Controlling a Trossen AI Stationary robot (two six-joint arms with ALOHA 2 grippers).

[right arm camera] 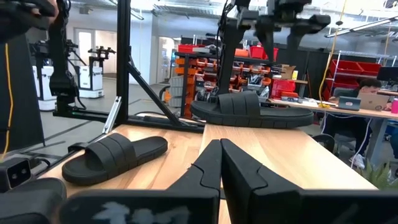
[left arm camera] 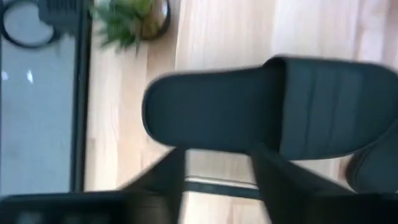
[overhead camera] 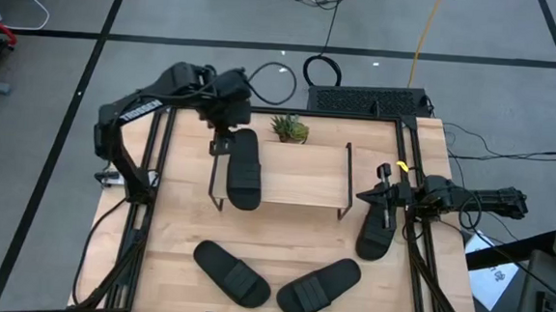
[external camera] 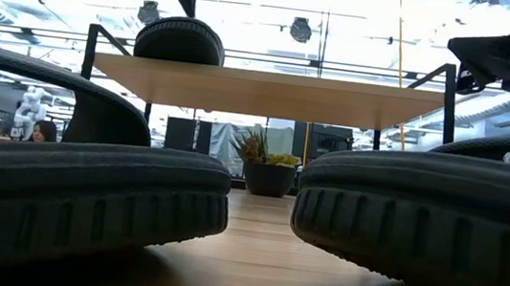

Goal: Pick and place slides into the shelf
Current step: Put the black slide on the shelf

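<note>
One slide (overhead camera: 243, 168) lies on the shelf (overhead camera: 301, 182) at its left end, its heel toward the table's far edge, and the left gripper (overhead camera: 223, 131) hangs just over that heel end. The step in hand looks like the placing of this slide. In the left wrist view the heel (left arm camera: 211, 109) sits beyond the two fingertips (left arm camera: 273, 171), which stand apart with a gap between them; whether they touch the slide I cannot tell. They look apart from it, so I judge the jaws open and the slide resting on the plank by itself.

Three slides remain on the tabletop: two near the front edge, one left of centre (overhead camera: 231, 272) and one right of centre (overhead camera: 319, 286), and a third (overhead camera: 376, 225) by the right edge, beside the shelf's right frame. The right gripper (overhead camera: 384, 194) waits over that third slide, its jaws closed on nothing.

The next move probably calls for the left arm to come down onto the heel end of the slide on the shelf.
</note>
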